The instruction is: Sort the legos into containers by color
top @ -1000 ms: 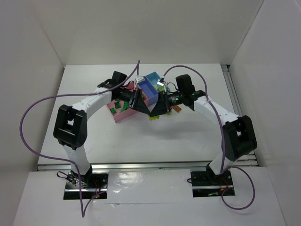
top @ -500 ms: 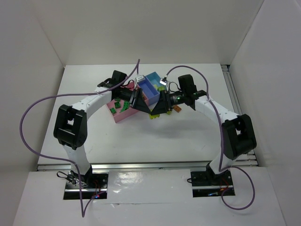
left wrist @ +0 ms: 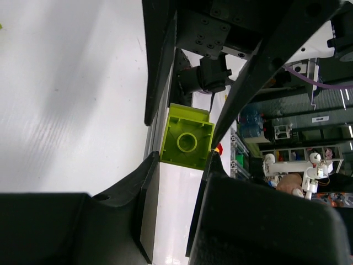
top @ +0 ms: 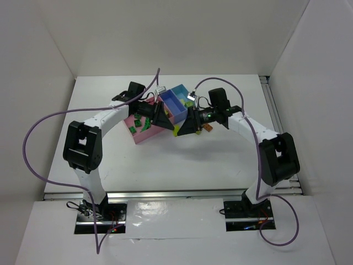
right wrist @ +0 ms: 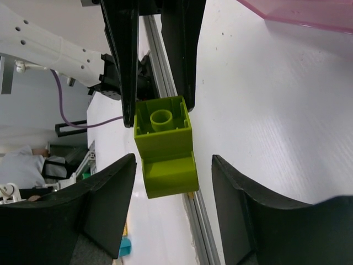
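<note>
A yellow-green lego (left wrist: 187, 136) sits clamped between my left gripper's (left wrist: 183, 159) fingertips, its hollow underside facing the camera. In the top view the left gripper (top: 167, 121) holds this lego (top: 176, 131) just in front of the bins. My right gripper (right wrist: 172, 165) is open, its fingers on either side of the same lego (right wrist: 164, 144) without touching it. It meets the left gripper tip to tip (top: 183, 129). The joined bins are a large pink one (top: 141, 135) holding dark green legos (top: 146, 125), a medium blue one (top: 172, 108) and a light blue one (top: 181, 90).
An orange lego (top: 208, 128) lies on the table beside the right wrist. A corner of the pink bin (right wrist: 298, 14) shows at the top of the right wrist view. Purple cables arch over both arms. White walls enclose the table on three sides.
The left gripper and the yellow-green lego have shifted a little back and to the left, toward the bins. The right gripper followed slightly and stays facing it.
</note>
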Tool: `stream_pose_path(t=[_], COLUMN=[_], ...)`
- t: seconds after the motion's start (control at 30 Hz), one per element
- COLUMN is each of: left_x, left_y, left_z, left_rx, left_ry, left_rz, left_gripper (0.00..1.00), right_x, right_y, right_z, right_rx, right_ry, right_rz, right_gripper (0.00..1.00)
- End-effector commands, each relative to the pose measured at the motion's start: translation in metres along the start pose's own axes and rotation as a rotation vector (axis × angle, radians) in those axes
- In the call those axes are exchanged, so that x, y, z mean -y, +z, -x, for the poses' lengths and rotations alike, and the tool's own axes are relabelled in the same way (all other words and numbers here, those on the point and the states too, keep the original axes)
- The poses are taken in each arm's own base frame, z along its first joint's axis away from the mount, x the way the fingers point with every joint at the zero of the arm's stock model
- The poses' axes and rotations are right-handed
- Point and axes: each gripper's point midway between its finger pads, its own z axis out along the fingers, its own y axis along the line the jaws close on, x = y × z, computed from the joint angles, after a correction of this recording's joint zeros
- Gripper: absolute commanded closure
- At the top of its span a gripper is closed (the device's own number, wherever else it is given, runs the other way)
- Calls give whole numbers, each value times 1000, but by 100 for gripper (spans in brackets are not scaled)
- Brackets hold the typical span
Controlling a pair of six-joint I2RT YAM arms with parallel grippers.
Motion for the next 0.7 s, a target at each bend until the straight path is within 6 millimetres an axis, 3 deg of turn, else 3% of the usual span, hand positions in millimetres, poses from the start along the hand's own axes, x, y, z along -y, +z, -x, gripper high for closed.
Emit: stream_pose_path(t=[0.0, 0.13, 0.23, 0.37, 0.4, 0.67], left_x=[6, 6, 5, -2, -8, -24], left_y=[-4, -8, -8, -14, -17, -26], left_z=[14, 17, 18, 24, 24, 38], left_rx=[20, 33, 35, 63, 74, 141], left_ry=[61, 68, 67, 42, 28, -21], left_rz=[-23, -10, -1, 28, 44, 150], left_gripper=[100, 100, 100, 100, 100, 100], right_x=[0, 5, 7, 31, 35, 53], right_y=[-2, 1, 1, -3, -5, -25], right_z=[2, -1, 3, 5, 5, 17], right_rx=[4, -6, 3, 20, 27, 126], right_ry=[-28, -9, -5, 11, 13, 32], right_rz=[22, 23, 5, -162, -203, -379], right_gripper=[38, 66, 72, 83, 89, 90])
